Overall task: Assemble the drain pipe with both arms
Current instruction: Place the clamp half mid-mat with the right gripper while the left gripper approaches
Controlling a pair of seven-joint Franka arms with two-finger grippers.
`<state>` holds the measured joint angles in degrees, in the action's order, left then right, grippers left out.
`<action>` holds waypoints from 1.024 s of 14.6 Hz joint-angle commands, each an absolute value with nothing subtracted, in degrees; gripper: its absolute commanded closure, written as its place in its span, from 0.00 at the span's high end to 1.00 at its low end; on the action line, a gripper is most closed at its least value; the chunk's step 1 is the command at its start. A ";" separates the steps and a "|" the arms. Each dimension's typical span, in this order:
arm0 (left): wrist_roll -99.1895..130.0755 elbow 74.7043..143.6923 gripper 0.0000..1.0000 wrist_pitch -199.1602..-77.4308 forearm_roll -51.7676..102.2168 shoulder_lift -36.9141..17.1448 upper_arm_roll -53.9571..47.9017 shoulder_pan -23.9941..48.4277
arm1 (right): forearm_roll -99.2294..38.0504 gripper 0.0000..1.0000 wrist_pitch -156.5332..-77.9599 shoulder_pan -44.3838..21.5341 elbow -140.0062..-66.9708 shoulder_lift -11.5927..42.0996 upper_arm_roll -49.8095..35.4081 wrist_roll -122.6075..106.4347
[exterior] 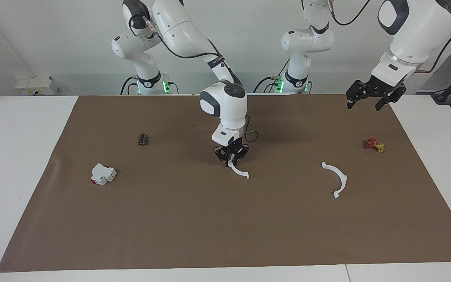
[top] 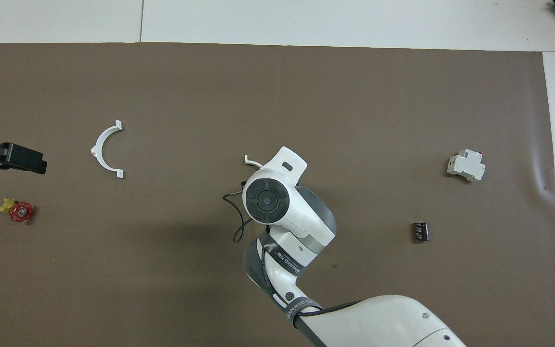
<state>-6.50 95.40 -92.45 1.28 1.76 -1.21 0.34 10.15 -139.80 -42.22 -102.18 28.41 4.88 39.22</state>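
The right arm (exterior: 178, 31) reaches to mid-mat, its right gripper (exterior: 231, 158) pointing down with the fingers around the middle of a half-ring arc (exterior: 238, 170), which lies flat on the mat; can't tell if it's clamped. From overhead, the wrist hides all but the arc's tip. The left gripper (exterior: 368, 100) moves, jaws spread, over the mat's edge. The other arc (exterior: 337, 178) lies flat toward the left arm's end, bulging that way, its long axis running near-to-far.

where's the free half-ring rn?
Free half-ring lies on the brown mat toward the left arm's end, beside the red valve, slightly farther from the robots.
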 commanded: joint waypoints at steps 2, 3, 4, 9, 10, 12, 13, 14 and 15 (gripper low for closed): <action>-5.62 102.03 1.00 -101.58 0.70 2.73 -1.41 0.09 | 11.43 1.00 -140.54 -43.15 -101.87 27.52 4.92 42.36; -5.62 102.13 1.00 -103.60 0.70 1.51 -1.41 -0.35 | 11.25 1.00 -140.10 -42.81 -101.78 26.03 4.92 42.28; -5.63 102.13 1.00 -105.28 0.70 0.45 -1.32 -0.44 | 11.16 1.00 -139.23 -42.11 -101.78 24.28 5.01 42.10; -5.80 102.65 1.00 -116.43 0.70 -7.72 -1.32 -2.72 | 10.81 1.00 -131.15 -34.29 -101.78 14.78 5.01 39.04; -5.80 103.53 1.00 -118.98 0.70 -8.43 -1.32 -2.72 | 10.55 1.00 -129.39 -32.45 -101.78 13.29 5.01 37.20; -5.80 105.29 1.00 -123.73 0.70 -9.75 -1.32 -2.81 | 5.74 1.00 -126.23 -28.59 -101.86 10.74 5.10 33.51; -5.80 105.38 1.00 -125.14 0.70 -10.97 -1.23 -2.81 | 3.19 1.00 -123.95 -26.04 -101.87 9.24 5.18 29.92; -5.80 105.38 1.00 -126.29 0.70 -12.29 -1.23 -2.81 | 2.38 1.00 -121.40 -23.58 -101.87 7.92 5.19 26.66; -5.71 105.38 1.00 -127.95 0.70 -13.61 -1.23 -2.81 | 2.29 1.00 -119.46 -21.21 -101.87 6.69 5.10 23.93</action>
<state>-6.19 104.57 -124.46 1.28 -11.98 -0.75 -2.20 4.49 -122.47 -25.73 -100.52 9.76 5.85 29.45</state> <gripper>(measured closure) 0.000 0.000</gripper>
